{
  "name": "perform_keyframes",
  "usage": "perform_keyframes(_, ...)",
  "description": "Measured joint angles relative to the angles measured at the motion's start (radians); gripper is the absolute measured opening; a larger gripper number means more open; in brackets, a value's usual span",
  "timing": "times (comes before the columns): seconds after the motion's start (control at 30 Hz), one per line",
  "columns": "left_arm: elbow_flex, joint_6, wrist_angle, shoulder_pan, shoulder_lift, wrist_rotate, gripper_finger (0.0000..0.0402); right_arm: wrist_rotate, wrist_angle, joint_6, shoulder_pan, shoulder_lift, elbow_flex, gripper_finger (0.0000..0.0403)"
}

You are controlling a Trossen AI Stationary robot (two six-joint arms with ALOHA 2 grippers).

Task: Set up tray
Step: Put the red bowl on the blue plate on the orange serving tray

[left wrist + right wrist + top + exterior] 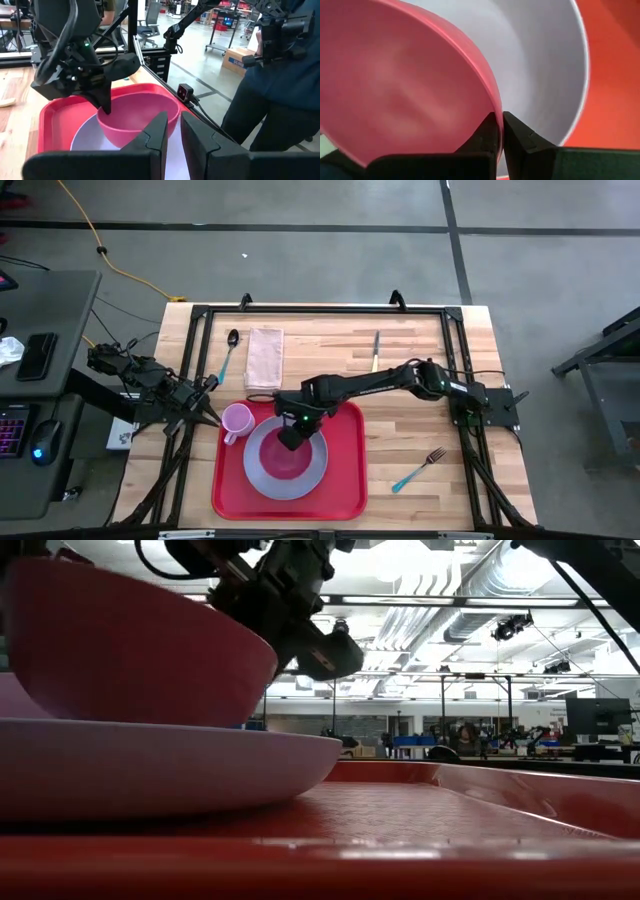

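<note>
Red tray (345, 480) sits on the wooden tabletop (420, 420), toward its front-left part. Grey plate (310, 477) lies in the tray with a pink bowl (283, 462) on it. Right pincer (290, 438) pinches the bowl's rim, fingers pressed together on it. Pink mug (236, 421) stands in the tray's back-left corner. Left pincer (171, 137) waits near the tray's left side, fingers slightly parted, holding nothing. Spoon (230, 350), napkin (265, 358), knife (376, 350), fork (420, 468) lie outside the tray.

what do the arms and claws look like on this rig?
Both arms are dark, jointed links with black cables. The right arm shows a small green light near its wrist. The right claw and left claw each have two black, angular, wedge-shaped fingers.
</note>
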Motion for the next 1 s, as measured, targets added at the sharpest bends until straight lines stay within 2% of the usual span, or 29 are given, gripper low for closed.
perform_keyframes(1.0,0.000,0.000,0.000,0.000,0.000,0.000,0.0085,0.002,0.005,-0.030,-0.014,0.014,0.000,0.0000)
